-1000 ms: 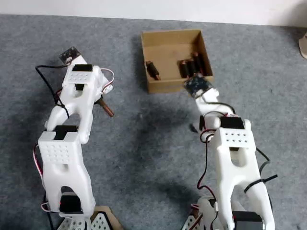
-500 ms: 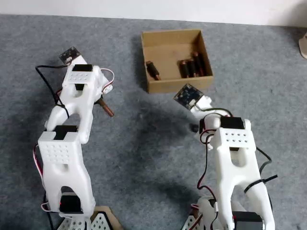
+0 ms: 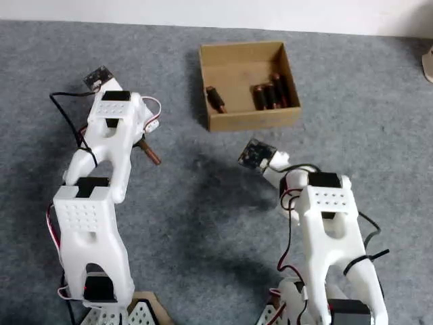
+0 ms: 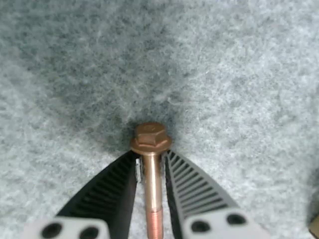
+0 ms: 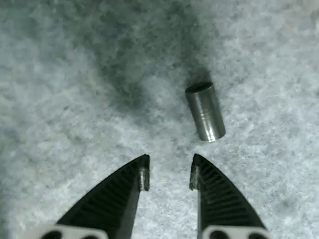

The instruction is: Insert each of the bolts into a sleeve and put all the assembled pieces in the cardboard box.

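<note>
My left gripper (image 4: 151,162) is shut on a copper bolt (image 4: 151,149), its hex head sticking out past the fingertips just above the grey carpet. In the high view that bolt (image 3: 150,153) juts out beside the left arm, left of the table's middle. My right gripper (image 5: 169,174) stands open above the carpet with nothing between its fingers. A short grey metal sleeve (image 5: 205,112) lies on its side just beyond the fingertips and a little off their line. The cardboard box (image 3: 254,120) sits at the back centre with several dark assembled pieces (image 3: 269,95) inside.
The right arm's wrist (image 3: 270,166) hangs a short way in front of the box's near wall. Grey carpet (image 3: 196,223) covers the table between the two arms. A pale object (image 3: 427,64) shows at the far right edge.
The right arm has drawn back from the box's near wall toward the front and slightly left. The left arm and its bolt have not moved.
</note>
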Motion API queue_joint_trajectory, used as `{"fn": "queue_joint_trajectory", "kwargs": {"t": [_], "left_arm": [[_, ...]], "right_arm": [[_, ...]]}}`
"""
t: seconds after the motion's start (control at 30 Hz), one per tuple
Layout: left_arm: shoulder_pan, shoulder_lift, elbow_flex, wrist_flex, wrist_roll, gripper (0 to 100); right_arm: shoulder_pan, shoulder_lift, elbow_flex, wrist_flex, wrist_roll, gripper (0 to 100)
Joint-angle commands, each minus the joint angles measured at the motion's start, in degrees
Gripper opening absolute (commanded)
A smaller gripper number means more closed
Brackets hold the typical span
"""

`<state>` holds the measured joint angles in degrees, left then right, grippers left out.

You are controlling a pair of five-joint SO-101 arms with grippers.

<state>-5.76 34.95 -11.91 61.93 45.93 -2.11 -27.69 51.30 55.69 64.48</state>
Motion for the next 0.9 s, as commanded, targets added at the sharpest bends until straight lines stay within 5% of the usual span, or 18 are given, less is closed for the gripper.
{"fn": "queue_joint_trajectory", "kwargs": {"t": [0.0,0.5,0.87], "left_arm": [[1.27,-1.71,-0.48,-0.18,-0.53,1],[1.36,-1.71,-0.31,-0.18,-2.64,1],[1.36,-1.71,-0.31,-0.18,-2.64,1]], "right_arm": [[-0.57,-0.13,-0.31,0.4,3.69,13.7],[-1.27,-0.04,-0.48,-0.04,12.66,13.8],[-6.02,-0.04,-0.22,-6.37,11.08,13.9]]}}
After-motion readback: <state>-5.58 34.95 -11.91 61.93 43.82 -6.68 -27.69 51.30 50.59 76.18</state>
